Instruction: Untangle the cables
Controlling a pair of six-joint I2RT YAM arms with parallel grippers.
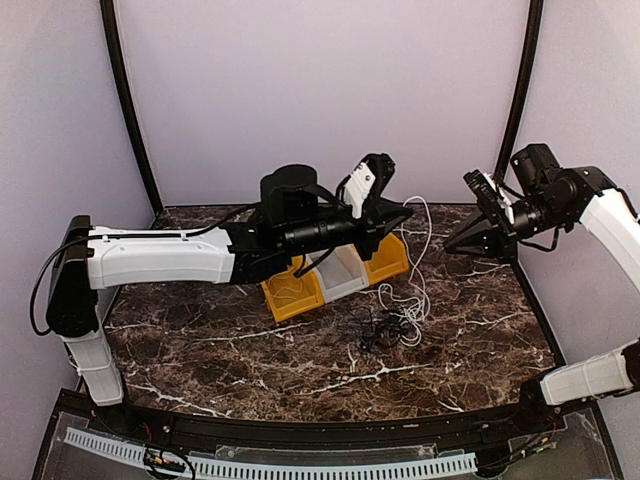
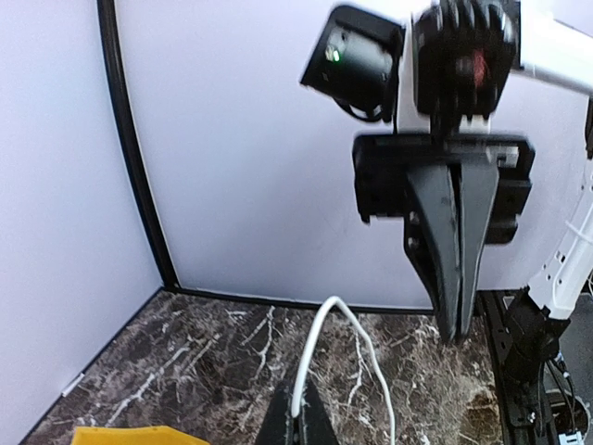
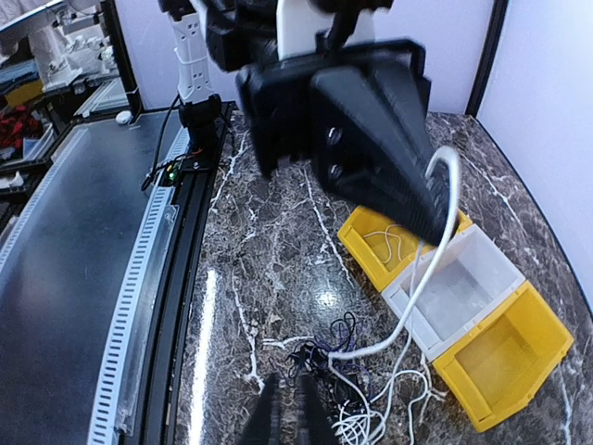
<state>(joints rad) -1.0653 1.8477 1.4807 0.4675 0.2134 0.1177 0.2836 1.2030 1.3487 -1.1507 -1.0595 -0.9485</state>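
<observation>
Robot lab: walled marble table (plain backdrop).

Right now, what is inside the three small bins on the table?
One yellow bin holds white cable strands; the white bin and other yellow bin look empty. The left gripper hides one corner.

Top view: left arm hides the far parts of the bins. Black cables too small to tell one strand from another.

Left wrist view: left gripper cut by the bottom edge, only fingertips shown; one yellow bin corner likewise.

Right wrist view: right gripper and white cable loops cut at the bottom edge; left gripper blurred.
</observation>
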